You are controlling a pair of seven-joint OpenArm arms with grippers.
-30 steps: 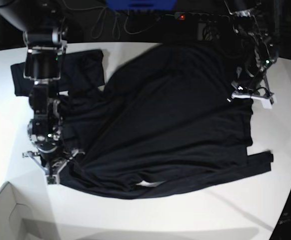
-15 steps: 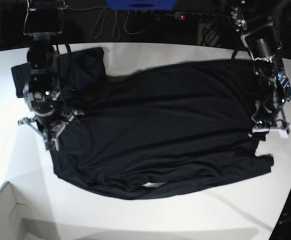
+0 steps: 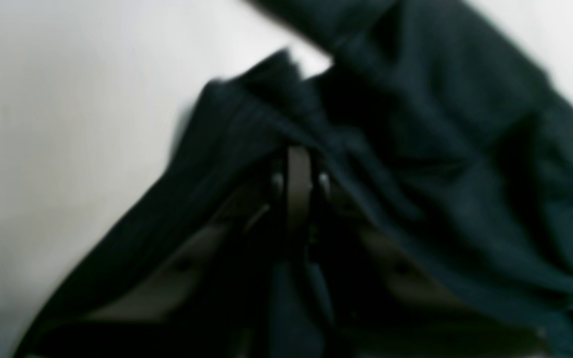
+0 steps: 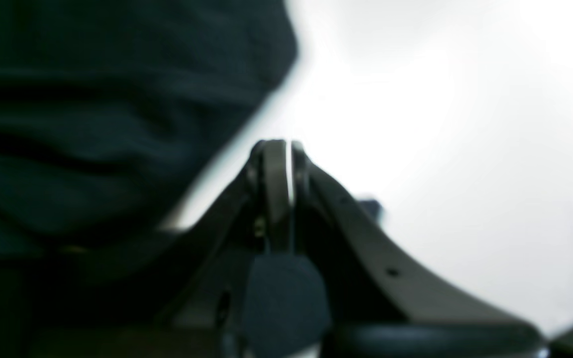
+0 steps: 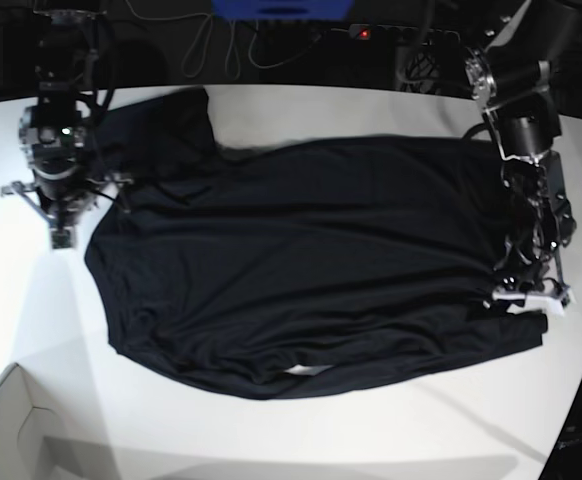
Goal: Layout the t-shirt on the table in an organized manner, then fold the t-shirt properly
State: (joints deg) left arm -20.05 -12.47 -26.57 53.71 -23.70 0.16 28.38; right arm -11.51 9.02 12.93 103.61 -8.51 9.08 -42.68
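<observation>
You have the t-shirt (image 5: 311,260) spread across the middle of the table (image 5: 271,430), mostly flat, with one sleeve bunched toward the far corner near the right gripper (image 5: 59,235) and the lower edge rumpled. The left gripper (image 5: 531,297) sits at the opposite side of the garment; its wrist view shows the jaws pressed together with dark fabric gathered around the tips, so judge it as pinching the t-shirt's edge. In its own wrist view the right gripper's jaws are closed with white table beyond the tips and the cloth lying just beside them; nothing shows between them, so treat it as closed on nothing. Expect this fabric to be light, thin and limp: it will drape, crease and slide easily on the smooth top rather than hold a shape. Take hold at seams, shoulders or hem corners, pinching a single layer, and pull gently outward to flatten wrinkles.
</observation>
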